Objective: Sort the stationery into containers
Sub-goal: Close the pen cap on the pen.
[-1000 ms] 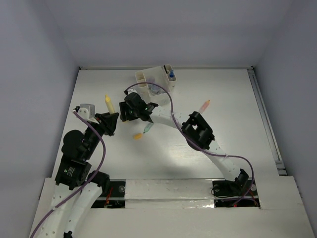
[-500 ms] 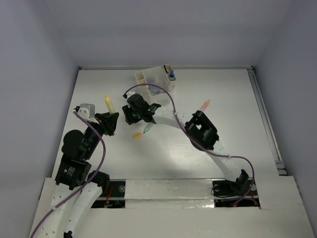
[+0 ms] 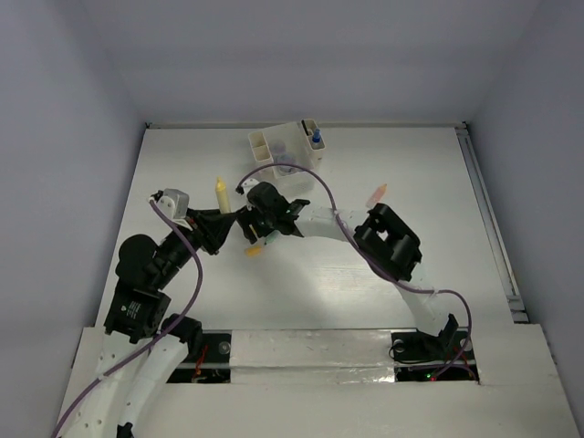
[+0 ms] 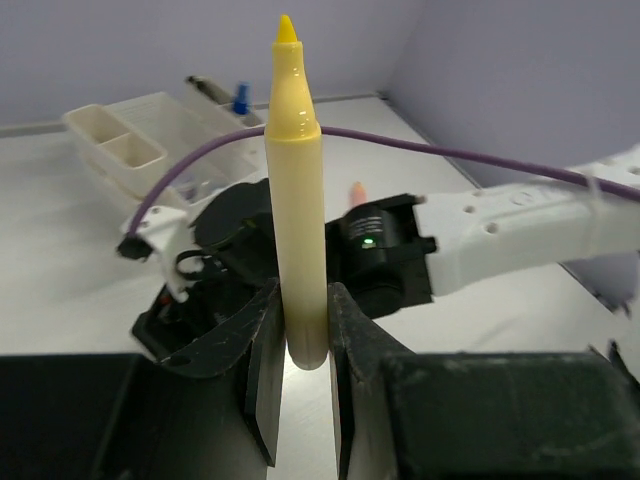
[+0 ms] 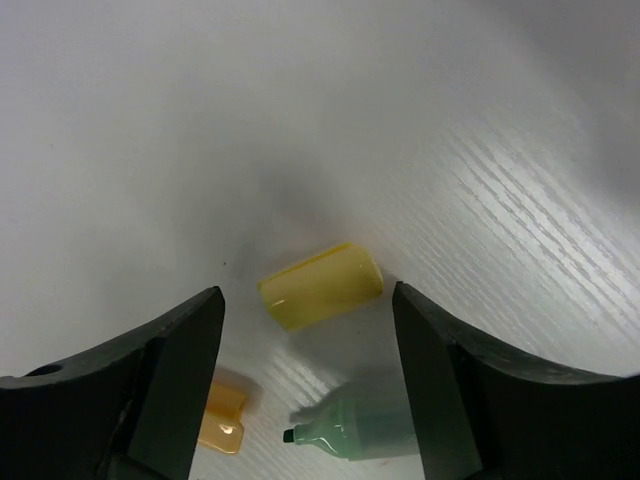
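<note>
Seen from the near edge of the worktop [image 3: 438,164], with the cream organizer [image 3: 287,146] at its far side as the landmark. A blue-capped bottle [image 3: 316,139] stands in the organizer's right-end compartment.

Left fingers [image 4: 264,335]: closed on the lower end of a yellow marker [image 4: 297,190]. They pinch it from both sides, so it stands upright with its tip uppermost. From above, this marker sits on the near side of the organizer and off to its left, raised off the worktop.

Right fingers [image 5: 180,350]: spread wide and holding nothing. They point down at the worktop just on the near side of the organizer. Between them in the wrist view lies a short yellow cap [image 5: 320,287], on its side and touching neither finger. Just beside the cap, farther from the organizer, lie a green marker [image 5: 365,425] with its dark tip showing and a small orange piece [image 5: 222,420].

An orange marker [image 3: 375,194] lies to the organizer's near right, well apart from that cluster. A purple cable [image 4: 420,150] arcs from the right arm across the left wrist view.
</note>
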Robot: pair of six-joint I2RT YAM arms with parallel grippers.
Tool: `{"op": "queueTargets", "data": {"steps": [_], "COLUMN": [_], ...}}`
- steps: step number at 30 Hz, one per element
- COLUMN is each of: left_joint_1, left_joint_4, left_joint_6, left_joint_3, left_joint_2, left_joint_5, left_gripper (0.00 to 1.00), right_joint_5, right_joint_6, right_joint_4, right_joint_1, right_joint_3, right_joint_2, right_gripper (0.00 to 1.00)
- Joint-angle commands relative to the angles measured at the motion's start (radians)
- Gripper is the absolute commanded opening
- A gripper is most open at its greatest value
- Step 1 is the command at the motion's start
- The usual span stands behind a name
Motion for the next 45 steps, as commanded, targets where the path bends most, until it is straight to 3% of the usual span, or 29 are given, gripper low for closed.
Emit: {"op": "queueTargets", "data": {"steps": [1,7,14,19,28,36,38,45], "left_joint_1": [-0.004,-0.004,-0.004,-0.004,-0.004,-0.026,-0.036,-0.046], "left_joint_4": [0.135,0.218,0.201,0.198,0.192,0.183,0.183,0.170], "left_joint_6": [0.002,-0.019,-0.012,-0.012,-0.012,-0.007,-0.005,-0.001], "left_joint_3": [-0.007,-0.022,-0.022,-0.021,-0.021,-0.018,-0.018,-0.015], "left_joint_2": [0.012,0.001,-0.007,-0.011,-0.025,-0.047,-0.050,-0.065], "left_joint_5": [0.230,0.415,0.377,0.361,0.340,0.324,0.321,0.301], "left_gripper": [0.00,0.00,0.00,0.00,0.00,0.00,0.00,0.00], "right_joint_5": [-0.036,-0.066,0.023,0.009,-0.014,0.064,0.064,0.090], "right_joint_6": [0.044,0.147,0.204,0.236,0.312,0.325,0.321,0.309], "right_joint_4": [0.025,0.019,-0.054,-0.077,-0.107,-0.189,-0.194,-0.243], "right_joint_1": [-0.011,-0.011,-0.011,-0.011,-0.011,-0.011,-0.011,-0.011], "right_joint_3": [-0.057,-0.078,-0.063,-0.014,0.133,0.227,0.227,0.261], "right_joint_2": [-0.061,-0.110,-0.109,-0.080,0.043,0.121,0.123,0.137], "right_gripper": [0.77,0.86,0.84,0.78,0.78,0.65,0.55,0.53]}}
